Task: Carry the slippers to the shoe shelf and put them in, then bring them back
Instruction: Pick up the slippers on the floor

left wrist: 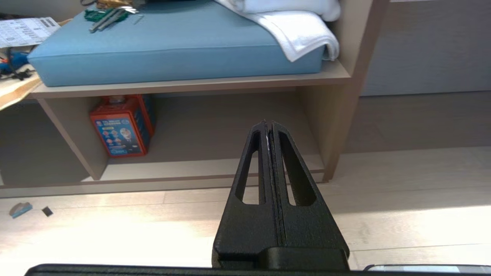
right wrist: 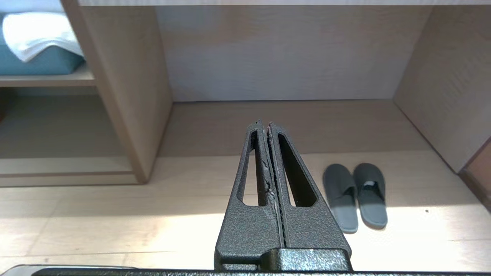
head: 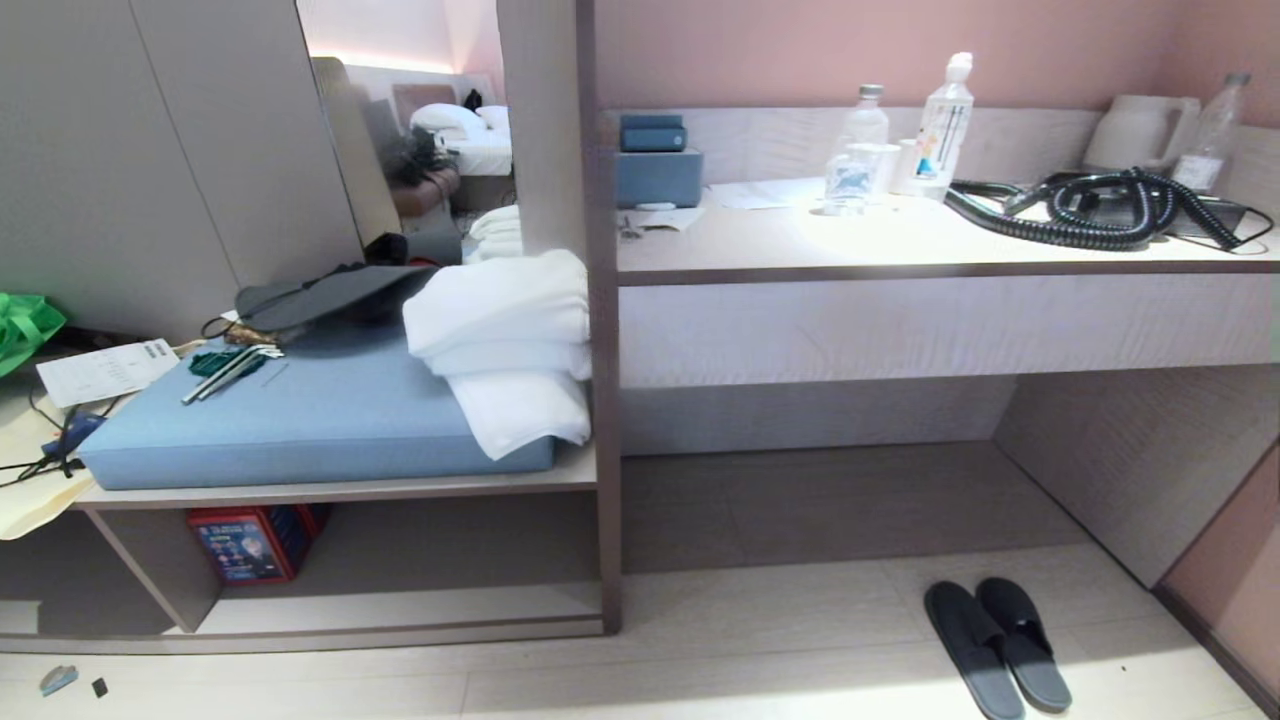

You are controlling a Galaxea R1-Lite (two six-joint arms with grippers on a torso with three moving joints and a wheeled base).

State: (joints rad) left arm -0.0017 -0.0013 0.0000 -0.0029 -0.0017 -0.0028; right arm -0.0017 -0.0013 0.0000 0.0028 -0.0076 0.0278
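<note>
While neither arm showed in the head view, the slippers point(head: 997, 643) lay side by side on the pale floor point(head: 760, 640) at the lower right, touching each other, toes toward the desk recess point(head: 830, 490). They sat just in front of that recess, well apart from the shelf point(head: 420, 560) under the blue cushion point(head: 310, 420). Inside the shelf, at its left end, stood a red box point(head: 250, 542); the rest of its floor board was bare. White towels point(head: 505, 340) were piled on the cushion's right end, one corner hanging over its front edge. On the desk top point(head: 900, 245) stood bottles point(head: 945, 125) and a coiled black cord point(head: 1090, 210).

From the left wrist, the left gripper point(left wrist: 268, 124) hung above the floor, aimed at the shelf opening. Its two black fingers point(left wrist: 255, 184) were pressed flat together along their whole length, with nothing between them and nothing touching them. The red box stood beyond, to one side of the fingertips.

From the right wrist, the right gripper point(right wrist: 264, 124) hung likewise above the floor, facing the desk recess. Its fingers point(right wrist: 253, 184) met tip to base, only a hairline seam showing, and they gripped nothing. The slippers lay on the floor just beside the fingers in that view, untouched, half in the recess's shadow and half in sunlight.
</note>
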